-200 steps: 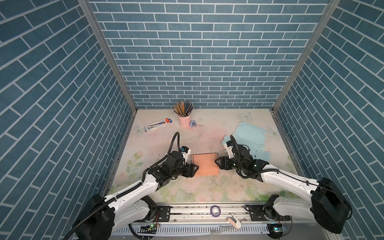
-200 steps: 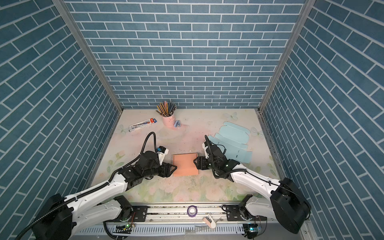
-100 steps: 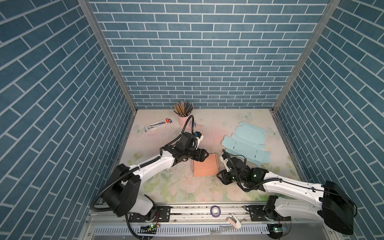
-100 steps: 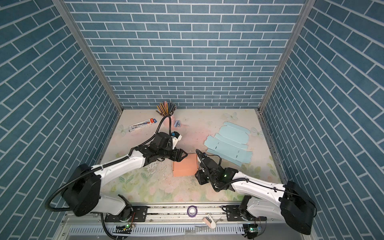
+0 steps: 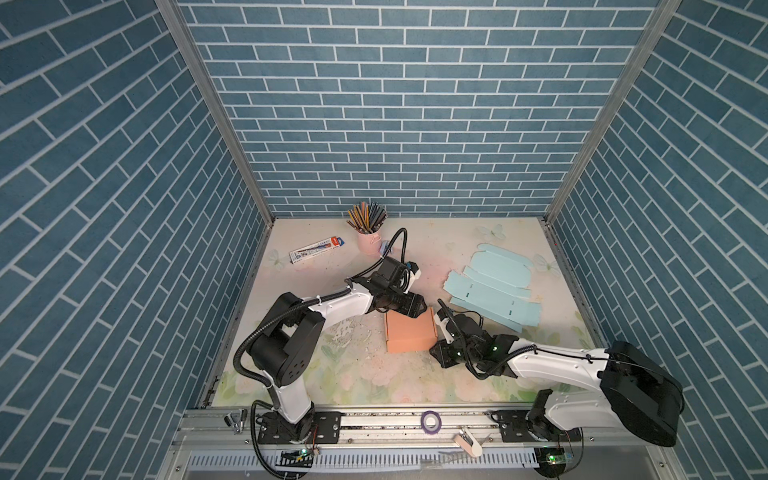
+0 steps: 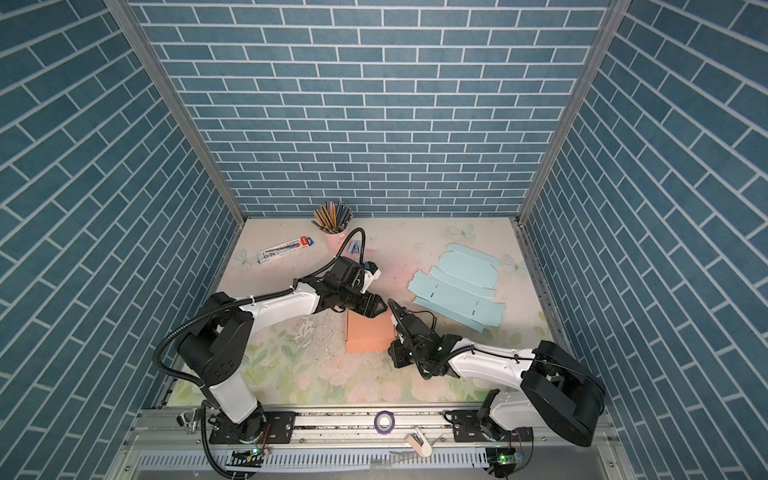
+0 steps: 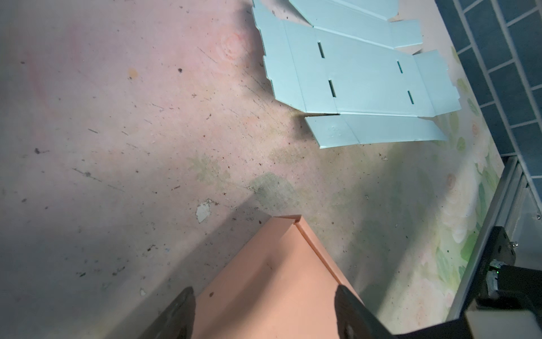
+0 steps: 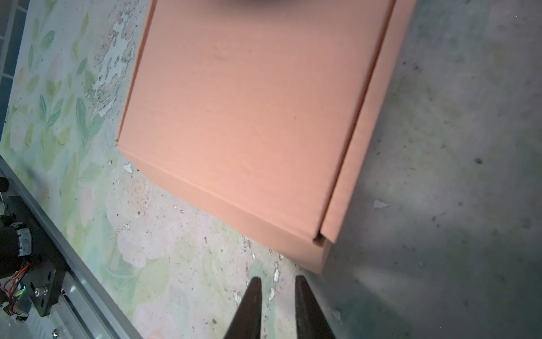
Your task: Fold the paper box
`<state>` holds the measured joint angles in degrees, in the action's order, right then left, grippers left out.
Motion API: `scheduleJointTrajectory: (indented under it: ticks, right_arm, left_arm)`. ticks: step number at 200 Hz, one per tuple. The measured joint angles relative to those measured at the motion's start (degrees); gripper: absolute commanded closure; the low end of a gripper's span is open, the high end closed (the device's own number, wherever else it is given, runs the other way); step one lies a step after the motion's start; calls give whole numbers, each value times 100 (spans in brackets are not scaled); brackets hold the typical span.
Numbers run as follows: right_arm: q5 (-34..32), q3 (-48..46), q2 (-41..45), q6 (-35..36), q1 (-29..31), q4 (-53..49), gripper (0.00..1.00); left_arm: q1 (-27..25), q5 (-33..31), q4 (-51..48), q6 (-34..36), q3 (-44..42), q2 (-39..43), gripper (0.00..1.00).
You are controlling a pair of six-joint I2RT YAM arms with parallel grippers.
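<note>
Orange paper box (image 5: 409, 338) sits closed mid-table, all four edges flat on the table (image 5: 365, 386). It is well apart from the walls and from the flat blue cutout (image 5: 490, 291), which lies far right with a bare strip of table between.

Left gripper (image 5: 417, 311) is over the box's far edge. The wrist view shows it released, fingers (image 7: 183, 311) spread wide on either side of the lid. Cannot tell whether they touch.

Right gripper (image 5: 435, 352) is just beside the near-right corner of the box. In the wrist view its fingertips (image 8: 255, 290) are almost together with a slim gap, grasping nothing, and stop short of the corner.

The lid seam runs along the right edge, with a small open notch at that corner.

There is open floor in front of the box and to its left. Pencil cup (image 5: 369, 241) and pen pack (image 5: 318, 249) are far back.
</note>
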<state>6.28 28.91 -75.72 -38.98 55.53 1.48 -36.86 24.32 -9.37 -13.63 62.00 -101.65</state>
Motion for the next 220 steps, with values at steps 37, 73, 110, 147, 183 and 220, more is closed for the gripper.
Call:
scheduleJointTrajectory:
  ticks: [37, 73, 110, 147, 183, 220]
  right_arm:
    - [66, 9, -232, 31, -120, 146, 78]
    - [-76, 7, -400, 46, -216, 155, 79]
    - [-214, 68, -492, 92, -273, 155, 79]
    - [-212, 350, -804, 195, -282, 160, 79]
    - [-190, 614, -1058, 249, -284, 103, 80]
    - [-199, 750, -1130, 317, -282, -70, 80]
  left_arm:
    - [2, 144, 70, 33, 13, -317, 27]
    - [22, 507, 282, -31, 13, -546, 31]
    - [28, 695, 474, -103, 11, -621, 35]
    - [26, 750, 688, -175, -11, -627, 36]
    - [17, 793, 938, -264, -101, -627, 36]
    - [-13, 723, 1290, -455, -240, -634, 37]
